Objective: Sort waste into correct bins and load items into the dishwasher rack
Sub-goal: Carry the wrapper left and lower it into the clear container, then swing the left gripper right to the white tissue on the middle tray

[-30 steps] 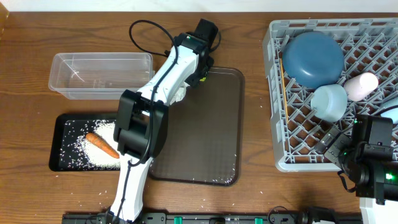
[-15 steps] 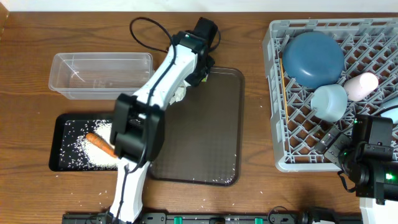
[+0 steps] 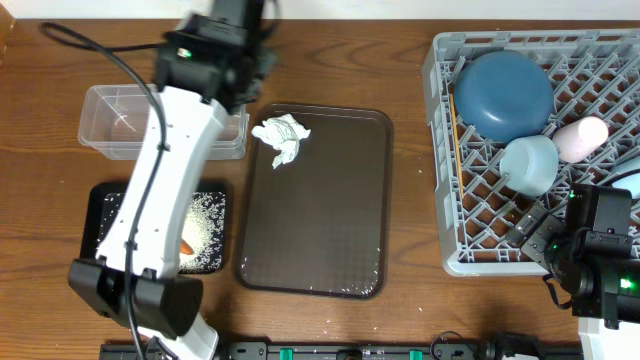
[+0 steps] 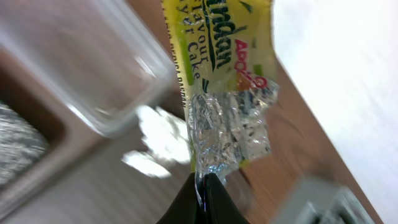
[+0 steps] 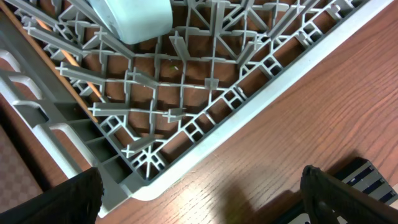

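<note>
Yellow-green wrapper (image 4: pixel 227 74), clamped in left gripper (image 4: pixel 204 186); tub (image 4: pixel 93 68) nearby

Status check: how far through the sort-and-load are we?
Done: bowl, blue cup, pink cup and chopsticks are in the rack; rice and carrot are in the black tray. In hand: left gripper shut on the wrapper, by the tub. Left: tissue on the brown tray.

The left arm (image 3: pixel 165 190) sprawls right across the black tray (image 3: pixel 97 240) and the right end of the clear tub (image 3: pixel 110 125), so both are half blocked from above. The brown serving tray (image 3: pixel 320 230) is wide open apart from the tissue (image 3: pixel 282 138) in its far-left corner. The table strip (image 3: pixel 411 200) between it and the rack (image 3: pixel 447 200) is open too.
</note>
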